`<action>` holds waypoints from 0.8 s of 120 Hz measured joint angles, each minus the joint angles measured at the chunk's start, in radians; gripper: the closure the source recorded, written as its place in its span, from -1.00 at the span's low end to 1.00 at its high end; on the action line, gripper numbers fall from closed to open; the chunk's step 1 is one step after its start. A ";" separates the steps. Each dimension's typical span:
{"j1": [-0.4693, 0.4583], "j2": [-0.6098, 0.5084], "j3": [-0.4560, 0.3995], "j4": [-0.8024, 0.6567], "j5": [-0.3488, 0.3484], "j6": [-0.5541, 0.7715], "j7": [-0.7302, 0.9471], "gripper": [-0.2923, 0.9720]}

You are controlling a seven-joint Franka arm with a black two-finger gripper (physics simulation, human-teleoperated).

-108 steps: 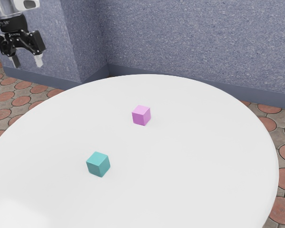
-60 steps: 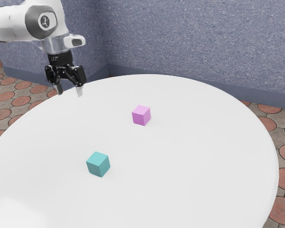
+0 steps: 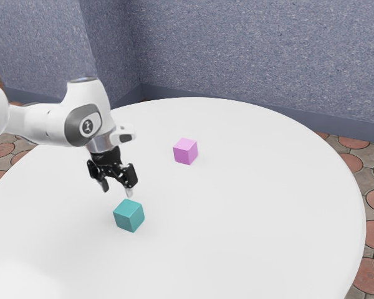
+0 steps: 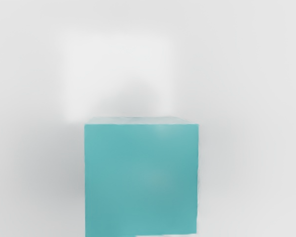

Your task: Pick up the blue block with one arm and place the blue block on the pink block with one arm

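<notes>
A teal-blue block (image 3: pixel 128 215) rests on the white round table (image 3: pixel 249 205), toward the exterior view's lower left. My gripper (image 3: pixel 116 187) hangs open just above and slightly behind it, fingers pointing down, nothing between them. In the wrist view the same blue block (image 4: pixel 141 176) looms large directly under my hand. A pink block (image 3: pixel 185 151) sits on the table farther back and toward the exterior view's right, well apart from the blue one.
The table's rim curves along the exterior view's left, back and right. A blue-grey wall (image 3: pixel 255 50) stands behind the table, with a tiled floor (image 3: pixel 361 156) around it.
My arm has swept down from the upper left, across the table's back edge, to just above the blue block. Both blocks stay where they were.
</notes>
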 joint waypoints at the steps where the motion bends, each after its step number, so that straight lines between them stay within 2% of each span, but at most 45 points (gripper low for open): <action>1: 0.000 0.000 -0.003 -0.005 0.002 0.006 0.000 -0.47; 23: -0.006 -0.012 -0.026 -0.087 0.028 0.087 0.007 -0.43; 53: -0.030 0.003 -0.028 -0.098 0.034 0.126 0.033 -0.41; 96: -0.027 0.046 -0.025 -0.094 -0.004 0.139 0.051 -0.40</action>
